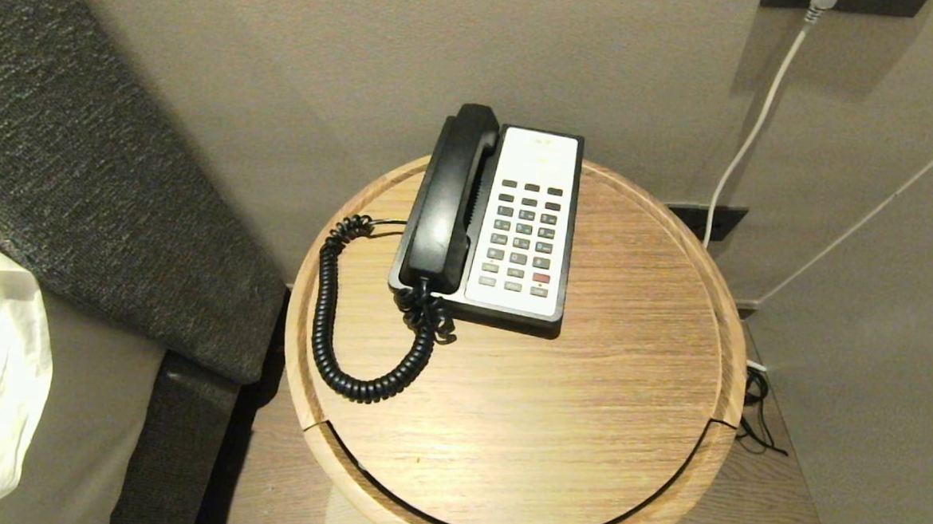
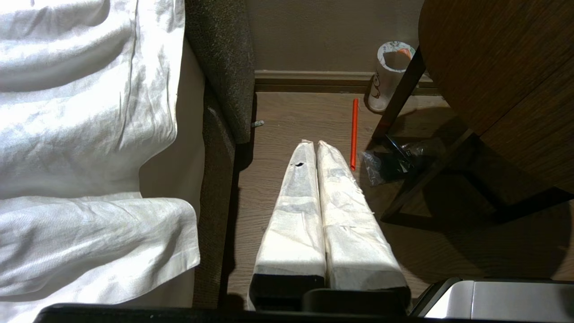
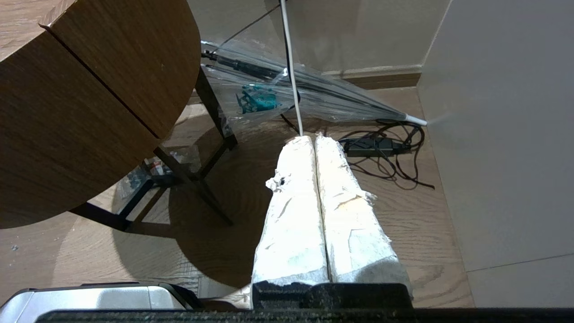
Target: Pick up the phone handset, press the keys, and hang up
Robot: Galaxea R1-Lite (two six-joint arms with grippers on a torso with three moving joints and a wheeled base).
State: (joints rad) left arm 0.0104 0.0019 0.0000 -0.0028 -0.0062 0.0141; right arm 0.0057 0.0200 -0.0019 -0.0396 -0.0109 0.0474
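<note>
1. While both arms hang low beside the counter, my left tool and right tool are clenched, empty.
2. Phone handset lies cradled on the phone base.
3. Glossy, stiff, probably slippery; I'd grip mid-shaft, minding the coiled cord.

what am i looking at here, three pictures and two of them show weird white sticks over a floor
It is a two-armed robot with three cameras. The head view looks down on a round wooden table with a phone base; the phone handset rests in its cradle, its coiled cord looping over the tabletop. The other two cameras sit on the wrists. The white sticks are wrapped fingers: the left gripper and right gripper, both shut, holding nothing, hanging low over the floor on either side of the table.
</note>
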